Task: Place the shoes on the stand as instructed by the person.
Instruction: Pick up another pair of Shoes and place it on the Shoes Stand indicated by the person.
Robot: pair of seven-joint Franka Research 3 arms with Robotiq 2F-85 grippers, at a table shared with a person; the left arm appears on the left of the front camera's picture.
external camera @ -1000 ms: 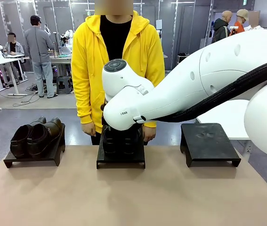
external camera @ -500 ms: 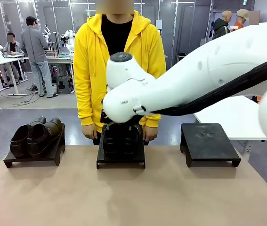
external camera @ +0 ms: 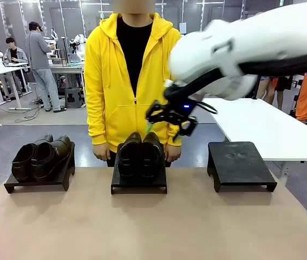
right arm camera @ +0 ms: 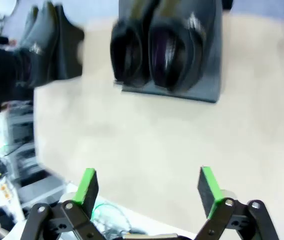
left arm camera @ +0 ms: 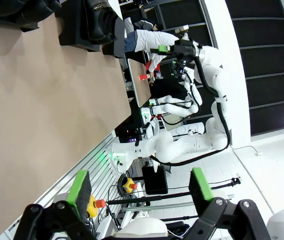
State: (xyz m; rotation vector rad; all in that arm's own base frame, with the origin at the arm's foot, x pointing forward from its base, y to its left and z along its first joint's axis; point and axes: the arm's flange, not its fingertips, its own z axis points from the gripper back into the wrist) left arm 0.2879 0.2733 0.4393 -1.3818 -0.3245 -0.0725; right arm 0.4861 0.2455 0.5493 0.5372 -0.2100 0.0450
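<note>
— Behind the table, what is there?

— Workbenches and other people stand far back in a workshop hall, and a white table (external camera: 261, 127) sits at the right. Nearer, a tan tabletop (external camera: 153, 227) carries three black stands in a row along its far edge.

— Who stands at it?

— The person (external camera: 134, 81) in the yellow hoodie stands at the far side, directly behind the middle stand (external camera: 139, 181), with both hands hanging down just behind it.

— And the arms?

— The right arm (external camera: 250, 49) sweeps in from the upper right, blurred. Its right gripper (external camera: 170, 115) hangs in the air above and a little right of the middle stand, near the person's hoodie, apart from the shoes. In the right wrist view its green-padded fingers (right arm camera: 87, 187) are spread wide with nothing between them. The left gripper (left arm camera: 139, 187) likewise has its pads wide apart and bare, pointing off past the table's edge.

— Where are the shoes?

— The near-black pair (external camera: 139, 156) sits side by side on the middle stand; the right wrist view shows a small metal buckle on one shoe. The dark brown pair (external camera: 39, 157) sits on the left stand (external camera: 37, 181). The right stand (external camera: 240, 165) has a bare top.
</note>
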